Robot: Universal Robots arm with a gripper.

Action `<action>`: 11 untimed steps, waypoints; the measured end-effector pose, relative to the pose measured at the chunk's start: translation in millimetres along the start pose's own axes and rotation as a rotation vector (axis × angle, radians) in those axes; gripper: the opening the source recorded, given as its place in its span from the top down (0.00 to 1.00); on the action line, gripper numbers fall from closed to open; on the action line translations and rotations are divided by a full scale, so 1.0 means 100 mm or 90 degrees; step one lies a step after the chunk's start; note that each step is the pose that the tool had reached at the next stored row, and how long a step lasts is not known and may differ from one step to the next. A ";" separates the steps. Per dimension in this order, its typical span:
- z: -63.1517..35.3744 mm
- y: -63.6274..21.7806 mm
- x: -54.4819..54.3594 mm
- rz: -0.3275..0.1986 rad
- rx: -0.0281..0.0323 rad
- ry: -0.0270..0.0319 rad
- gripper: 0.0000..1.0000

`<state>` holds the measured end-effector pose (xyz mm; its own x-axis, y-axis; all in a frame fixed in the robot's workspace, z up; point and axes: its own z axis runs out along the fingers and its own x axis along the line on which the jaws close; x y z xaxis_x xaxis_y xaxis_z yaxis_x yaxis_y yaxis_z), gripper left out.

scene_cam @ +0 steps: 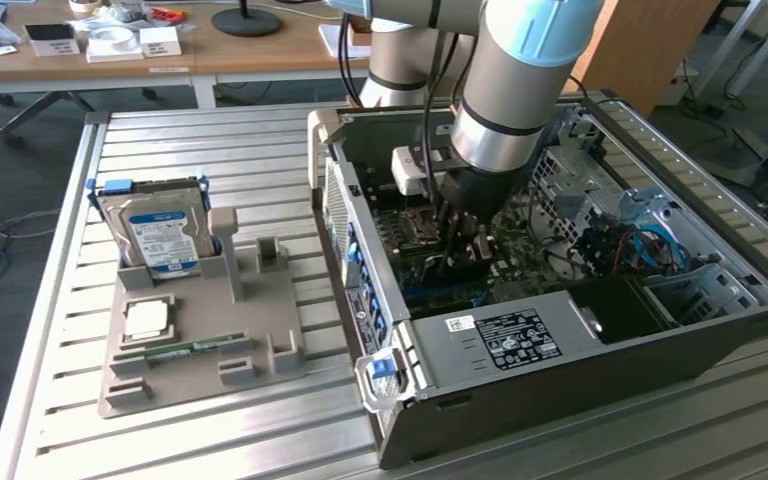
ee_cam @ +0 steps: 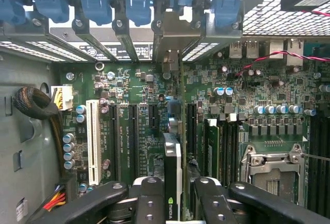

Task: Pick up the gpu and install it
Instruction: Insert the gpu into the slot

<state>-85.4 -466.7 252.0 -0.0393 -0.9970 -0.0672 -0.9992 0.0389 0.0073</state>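
The gripper [scene_cam: 468, 255] is being held deep inside the open computer case [scene_cam: 704, 330], right of centre in the exterior view, directly above the motherboard [ee_cam: 232, 100]. In the wrist view the gpu [ee_cam: 172, 175] is being seen edge-on between the two black fingers [ee_cam: 149, 198], standing upright over a slot near the lower middle of the frame, its metal bracket [ee_cam: 170, 44] reaching toward the rear openings at the upper middle. The fingers are sitting close on either side of the card, but whether it is being clamped or let go cannot be told from the pictures.

The step in hand is judged to be the seating of the card. To do it well, the card's edge should be kept parallel to the slot directly beneath it, the bracket lined up with its rear opening under the blue clips [ee_cam: 136, 2], and pressure applied straight down without tilt.

On the grey holder [scene_cam: 211, 350] at the exterior view's left, the hard drive [scene_cam: 157, 235] and the green memory stick [scene_cam: 184, 350] are lying untouched.
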 end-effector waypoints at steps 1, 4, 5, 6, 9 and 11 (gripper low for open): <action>0.000 0.000 0.00 0.000 0.0000 0.0000 0.73; 0.001 0.000 0.00 0.000 0.0000 -0.0001 0.73; 0.001 0.000 0.00 0.000 0.0000 -0.0001 0.73; 0.000 0.000 0.00 0.000 0.0000 -0.0001 0.73; 0.004 0.000 0.00 0.000 0.0001 -0.0001 0.73; 0.012 0.004 0.00 0.000 0.0000 0.0001 0.73</action>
<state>-85.8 -466.7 250.9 -0.0393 -0.9970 -0.0670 -0.9992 0.0389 0.0072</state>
